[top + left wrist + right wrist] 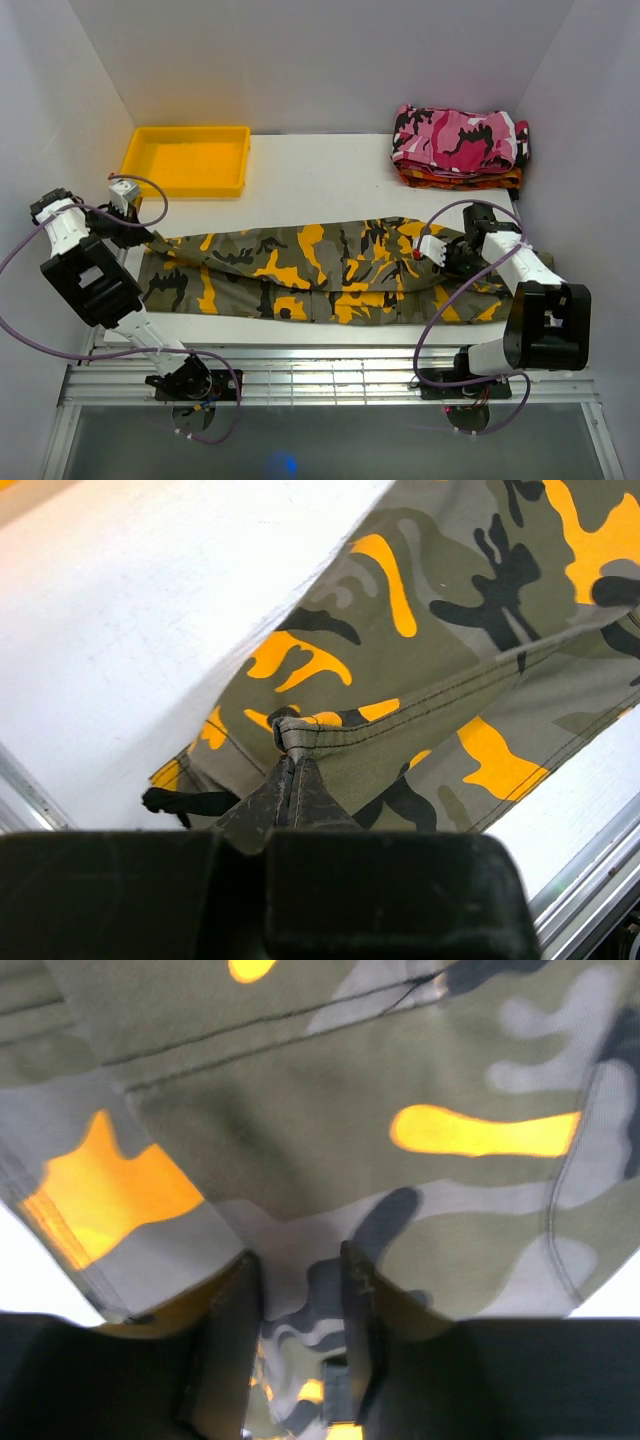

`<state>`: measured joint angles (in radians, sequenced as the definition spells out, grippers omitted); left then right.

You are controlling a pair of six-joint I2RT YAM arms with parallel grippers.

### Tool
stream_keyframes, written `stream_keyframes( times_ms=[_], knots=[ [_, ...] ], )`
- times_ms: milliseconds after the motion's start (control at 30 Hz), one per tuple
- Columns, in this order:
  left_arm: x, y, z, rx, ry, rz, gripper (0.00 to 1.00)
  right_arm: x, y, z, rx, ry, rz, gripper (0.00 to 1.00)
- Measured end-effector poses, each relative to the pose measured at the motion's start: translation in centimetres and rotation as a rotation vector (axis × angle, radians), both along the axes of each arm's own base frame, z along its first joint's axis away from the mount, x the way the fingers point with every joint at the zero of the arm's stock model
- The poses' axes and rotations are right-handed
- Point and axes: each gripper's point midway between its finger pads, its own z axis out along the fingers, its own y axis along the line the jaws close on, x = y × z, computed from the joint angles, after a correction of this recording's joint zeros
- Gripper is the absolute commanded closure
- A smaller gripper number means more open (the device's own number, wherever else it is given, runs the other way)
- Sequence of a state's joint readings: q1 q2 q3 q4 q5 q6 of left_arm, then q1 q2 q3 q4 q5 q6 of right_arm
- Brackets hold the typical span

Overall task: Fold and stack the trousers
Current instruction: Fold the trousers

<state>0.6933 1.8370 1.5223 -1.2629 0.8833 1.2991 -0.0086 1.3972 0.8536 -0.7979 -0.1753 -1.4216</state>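
Observation:
The camouflage trousers (320, 265) lie lengthwise across the white table (320, 170), folded along their length, with the leg ends at the left and the waist at the right. My left gripper (150, 238) is shut on a leg hem; in the left wrist view the closed fingertips (287, 770) pinch a fold of hem cloth (300, 735). My right gripper (428, 250) is at the waist end. In the right wrist view its fingers (300, 1270) are still apart, closing over the trousers' cloth (300, 1160).
A yellow tray (185, 160) stands at the back left. A folded pink, white and black camouflage garment (460, 135) lies on an orange-red one (460, 178) at the back right. A metal rail (320, 375) runs along the table's near edge.

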Motion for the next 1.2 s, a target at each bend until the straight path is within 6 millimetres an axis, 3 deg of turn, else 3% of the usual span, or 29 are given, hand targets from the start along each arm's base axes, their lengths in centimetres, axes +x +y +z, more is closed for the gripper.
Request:
stream_keyframes(
  times_ms=[67,367,567,733,967,1200],
  knots=[
    [0.3,0.4,0.4,-0.005,-0.013,0.01,1.0,0.6,0.0,0.1,0.003,-0.021,-0.021,0.92],
    [2.4,1.6,2.9,-0.034,-0.067,0.058,1.0,3.3,-0.1,2.5,0.005,-0.103,-0.057,0.92],
    [4.7,2.7,6.4,-0.034,-0.172,0.096,1.0,6.1,-0.3,5.9,0.044,-0.196,-0.089,0.92],
    [5.6,3.0,8.4,-0.035,-0.244,0.122,1.0,8.1,-0.5,9.2,0.093,-0.277,-0.106,0.92],
    [5.0,3.6,11.5,-0.045,-0.348,0.156,1.0,7.5,-0.2,11.0,0.153,-0.295,-0.103,0.92],
    [3.7,3.9,12.2,-0.086,-0.39,0.179,1.0,7.4,-0.4,12.9,0.205,-0.327,-0.108,0.92]
  ],
)
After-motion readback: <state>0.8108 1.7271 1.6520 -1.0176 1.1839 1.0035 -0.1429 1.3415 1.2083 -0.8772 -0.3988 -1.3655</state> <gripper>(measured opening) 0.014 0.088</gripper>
